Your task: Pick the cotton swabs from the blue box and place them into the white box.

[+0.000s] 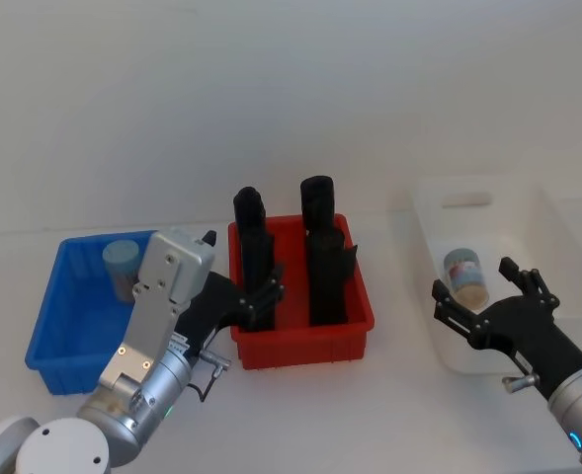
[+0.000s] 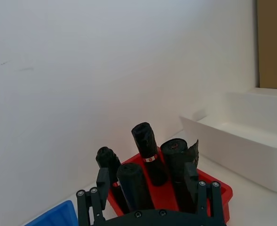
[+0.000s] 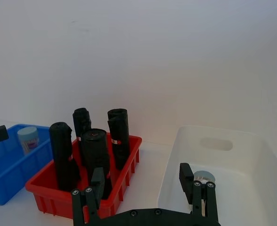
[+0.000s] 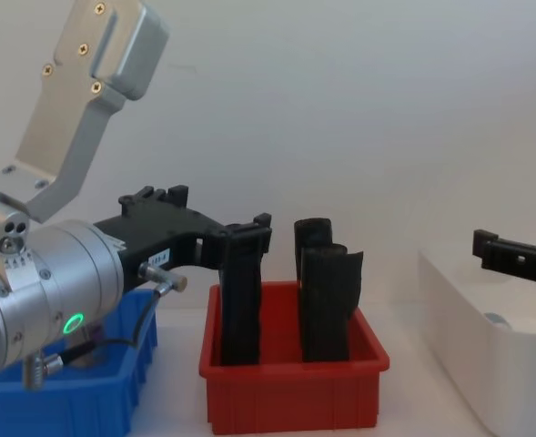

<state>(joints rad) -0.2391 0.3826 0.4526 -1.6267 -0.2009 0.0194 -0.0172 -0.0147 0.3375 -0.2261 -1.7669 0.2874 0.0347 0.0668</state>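
One cotton swab jar (image 1: pixel 123 265) with a pale lid stands in the blue box (image 1: pixel 58 316) at the left; the right wrist view also shows this jar (image 3: pixel 28 139). A second jar (image 1: pixel 463 274) lies in the white box (image 1: pixel 429 237) at the right, and it (image 3: pixel 204 177) sits partly behind a finger. My left gripper (image 1: pixel 243 281) hovers open and empty between the blue box and the red bin. My right gripper (image 1: pixel 485 291) is open and empty just above the white box's near end, close to that jar.
A red bin (image 1: pixel 300 346) with several tall black rolls (image 1: pixel 320 247) stands between the two boxes, right beside my left gripper's fingers. A white wall runs close behind everything. Bare white table lies in front of the boxes.
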